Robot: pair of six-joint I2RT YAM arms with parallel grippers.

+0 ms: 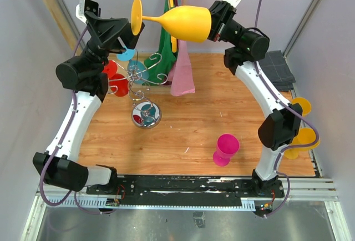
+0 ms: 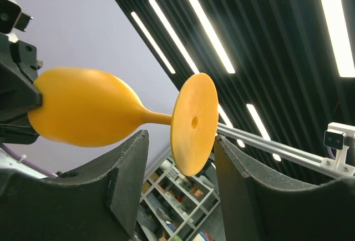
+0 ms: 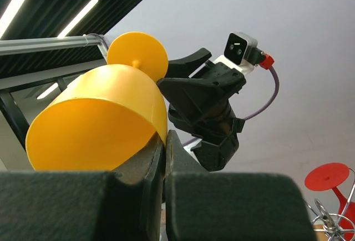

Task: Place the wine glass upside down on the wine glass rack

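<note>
A yellow wine glass (image 1: 186, 23) is held sideways high above the table, foot to the left. My right gripper (image 1: 213, 23) is shut on its bowl rim (image 3: 158, 130). My left gripper (image 1: 133, 27) is open, its fingers either side of the glass's round foot (image 2: 194, 121) without touching it. The chrome wine glass rack (image 1: 141, 80) stands below at the back left on its round mirror base (image 1: 146, 114). Red (image 1: 113, 80) and blue (image 1: 130, 58) glasses hang on it.
A pink glass (image 1: 226, 149) stands upright on the wooden table at the front right. Two yellow glasses (image 1: 302, 124) lie at the right edge. A wooden rail frame (image 1: 55, 8) with green and pink cloths (image 1: 180, 69) stands at the back. A dark cloth (image 1: 277, 69) lies far right.
</note>
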